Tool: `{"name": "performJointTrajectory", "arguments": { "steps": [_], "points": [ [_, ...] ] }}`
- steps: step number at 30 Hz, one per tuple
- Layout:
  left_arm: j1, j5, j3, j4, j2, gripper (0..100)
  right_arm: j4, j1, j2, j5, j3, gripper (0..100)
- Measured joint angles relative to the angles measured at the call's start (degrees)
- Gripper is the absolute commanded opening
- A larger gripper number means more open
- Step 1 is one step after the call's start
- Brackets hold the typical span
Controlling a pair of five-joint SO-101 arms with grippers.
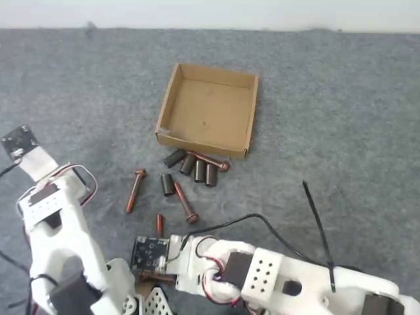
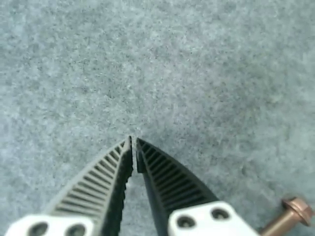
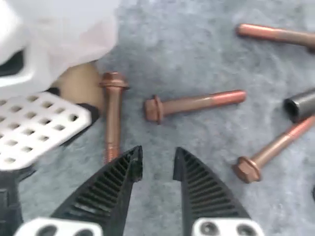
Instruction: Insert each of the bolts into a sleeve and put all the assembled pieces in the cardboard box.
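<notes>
Fingers (image 3: 115, 184) of the right gripper (image 3: 157, 162) stand slightly parted and empty over the carpet (image 3: 197, 54). A bolt (image 3: 112, 118) lies just beside one finger, its shank end lost behind it. The left gripper (image 2: 134, 143) has its fingers nearly meeting on nothing, with a second bolt (image 2: 290, 216) cut off at the frame edge. Sleeves (image 1: 197, 167) lie loose just beside the cardboard box (image 1: 172, 98).

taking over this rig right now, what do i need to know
Left claw: shut, empty, over bare carpet.
Right claw: slightly open, empty, above loose bolts.
Cardboard box: empty.
Sleeves lie just in front of it, bolts scattered nearby.
Done: nothing boxed, no bolt visibly sleeved.
Left: every bolt into a sleeve, then all into the box.
</notes>
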Motion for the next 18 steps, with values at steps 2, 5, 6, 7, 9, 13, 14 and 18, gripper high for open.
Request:
{"name": "performJointTrajectory", "arguments": {
  "steps": [2, 5, 6, 7, 9, 13, 14, 18],
  "points": [
    [0.09, 0.00, 0.00, 0.00, 0.09, 1, 0.09, -0.88, 0.00, 0.00, 0.00, 10.7],
    [0.00, 0.09, 0.00, 0.00, 0.09, 1, 0.09, -2.81, 0.09, -0.09, 0.00, 10.7],
    [0.09, 0.09, 0.00, 0.00, 0.09, 1, 0.35, -3.78, 0.09, -0.09, 0.00, 11.2],
    [0.09, 0.09, 0.00, 0.00, 0.09, 1, 0.97, -4.66, 0.09, -0.09, 0.00, 12.2],
    [0.00, 0.09, 0.00, 0.00, 0.09, 1, 2.11, -6.86, 0.09, -0.09, 0.09, 14.8],
    [0.00, 0.09, 0.00, 0.00, 0.09, 1, 2.99, -7.65, 0.09, -0.18, 0.09, 15.4],
    [0.00, 0.09, 0.00, 0.00, 0.09, 1, 2.99, -7.65, 0.09, -0.18, 0.09, 15.0],
    [0.00, 0.09, 0.00, 0.00, 0.09, 1, 2.99, -7.65, 0.09, -0.09, 0.09, 14.9]
  ]
}}
